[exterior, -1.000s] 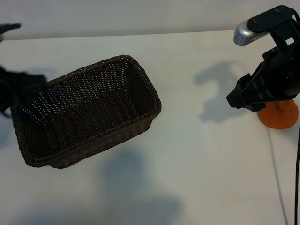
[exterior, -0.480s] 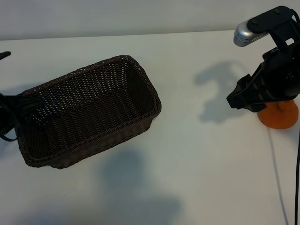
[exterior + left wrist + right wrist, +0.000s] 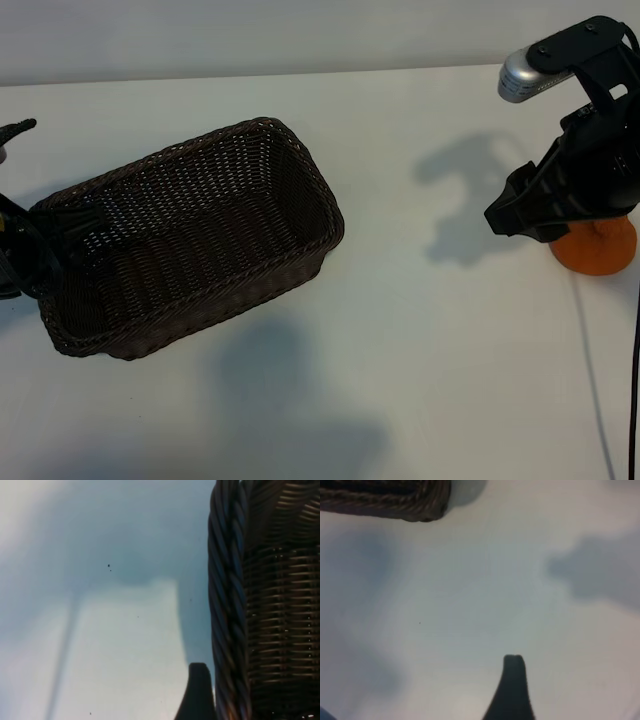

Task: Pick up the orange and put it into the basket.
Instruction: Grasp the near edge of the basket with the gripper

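Gaping wide and empty, the left gripper (image 3: 40,225) sits against the basket (image 3: 290,190) rim's outer end.

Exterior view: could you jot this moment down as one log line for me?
left gripper: open, at basket left end | right gripper: open, above orange | orange: on table, outside basket

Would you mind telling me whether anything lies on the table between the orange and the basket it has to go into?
Nothing visible does. The orange sits at the table's right side, partly hidden beneath the right tool; bare tabletop stretches from there to the basket, whose inside looks empty. The left tool is at the basket's far end.
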